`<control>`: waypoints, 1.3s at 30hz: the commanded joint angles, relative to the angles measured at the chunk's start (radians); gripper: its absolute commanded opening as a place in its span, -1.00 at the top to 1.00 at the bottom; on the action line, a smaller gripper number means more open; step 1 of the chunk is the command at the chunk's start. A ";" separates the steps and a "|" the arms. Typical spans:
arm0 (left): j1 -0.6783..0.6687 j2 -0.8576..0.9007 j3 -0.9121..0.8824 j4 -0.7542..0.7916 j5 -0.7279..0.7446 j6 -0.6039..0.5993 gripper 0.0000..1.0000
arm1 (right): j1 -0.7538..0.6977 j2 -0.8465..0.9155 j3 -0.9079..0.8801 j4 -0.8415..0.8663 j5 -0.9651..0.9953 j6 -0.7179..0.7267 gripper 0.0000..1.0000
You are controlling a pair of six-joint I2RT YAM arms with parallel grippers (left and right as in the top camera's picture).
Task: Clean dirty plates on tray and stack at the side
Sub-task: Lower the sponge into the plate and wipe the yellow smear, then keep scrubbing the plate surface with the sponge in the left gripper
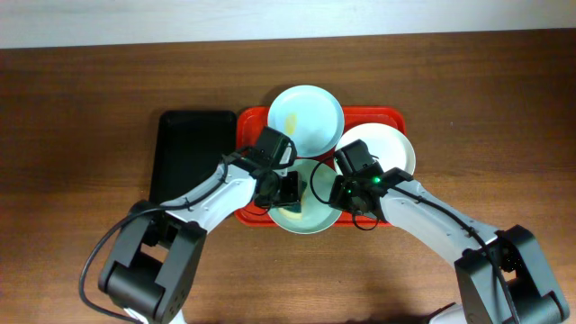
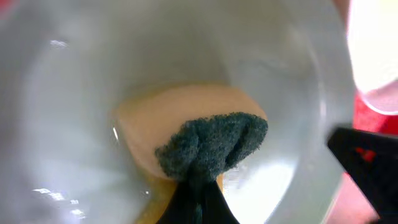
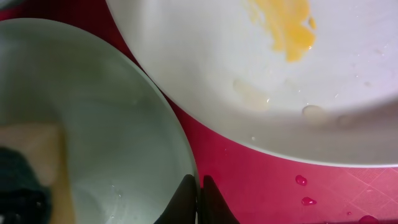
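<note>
The red tray (image 1: 396, 117) holds three plates. A mint-blue plate (image 1: 306, 117) with a yellowish smear lies at the back and a white plate (image 1: 391, 148) at the right. A second mint-blue plate (image 1: 310, 220) lies at the front. My left gripper (image 1: 286, 189) is shut on a green-and-yellow sponge (image 2: 211, 146) and presses it onto the front plate (image 2: 74, 112). My right gripper (image 3: 199, 186) is shut on that plate's right rim (image 3: 180, 149). The white plate (image 3: 249, 74) carries a yellow smear (image 3: 289, 28) and water drops.
A narrow black tray (image 1: 193, 153) lies just left of the red tray. The brown wooden table (image 1: 81, 108) runs all around. Water drops sit on the red tray floor (image 3: 261, 180). The right gripper's dark tip (image 2: 367, 162) shows at the plate's edge.
</note>
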 commanded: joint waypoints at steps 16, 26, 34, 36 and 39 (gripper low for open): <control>0.002 -0.014 -0.034 0.054 0.125 0.048 1.00 | 0.011 0.011 -0.006 0.009 -0.041 0.012 0.92; 0.050 -0.246 -0.034 -0.041 -0.151 0.080 0.95 | 0.011 0.011 -0.006 0.010 -0.041 0.012 0.92; 0.049 -0.237 -0.038 -0.074 -0.229 0.085 1.00 | 0.011 0.011 -0.006 0.010 -0.041 0.012 0.92; 0.049 -0.229 -0.038 -0.069 -0.229 0.085 1.00 | 0.011 0.011 -0.006 0.010 -0.041 0.012 0.92; 0.049 -0.201 -0.038 -0.061 -0.227 0.085 1.00 | 0.011 0.011 -0.006 0.010 -0.041 0.012 0.92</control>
